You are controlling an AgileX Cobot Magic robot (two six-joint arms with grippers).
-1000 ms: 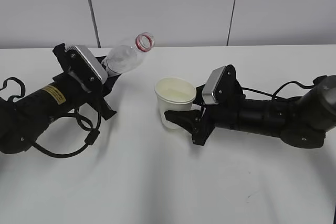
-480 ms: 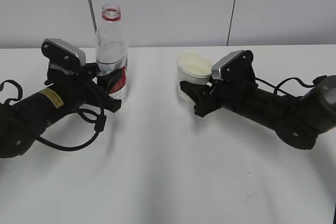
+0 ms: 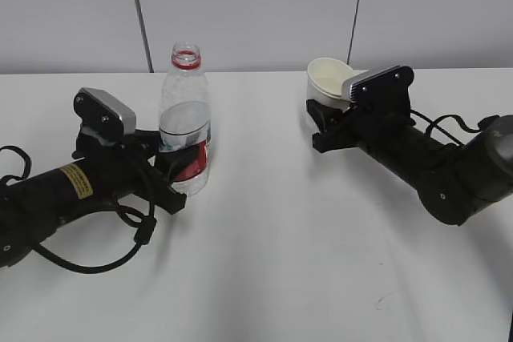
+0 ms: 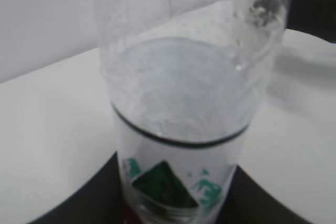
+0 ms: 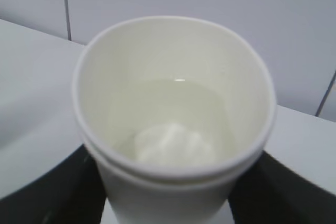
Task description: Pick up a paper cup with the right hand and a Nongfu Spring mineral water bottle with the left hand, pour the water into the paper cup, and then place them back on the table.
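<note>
The Nongfu Spring mineral water bottle stands upright and uncapped at the left, its base at the table. My left gripper is shut on its red-and-white label. The left wrist view shows the bottle close up, with water up to a line above the green mark, between my black fingers. The paper cup is at the back right, held by my right gripper. In the right wrist view the cup holds clear water, and my fingers clamp its sides.
A grey panelled wall runs behind the table's far edge. Black cables loop beside the left arm, and another cable runs by the right arm. Bare white tabletop lies between the arms and at the front.
The bottle went from tilted to upright and came down and slightly right. The right gripper carried the cup back and to the right, away from the bottle.
</note>
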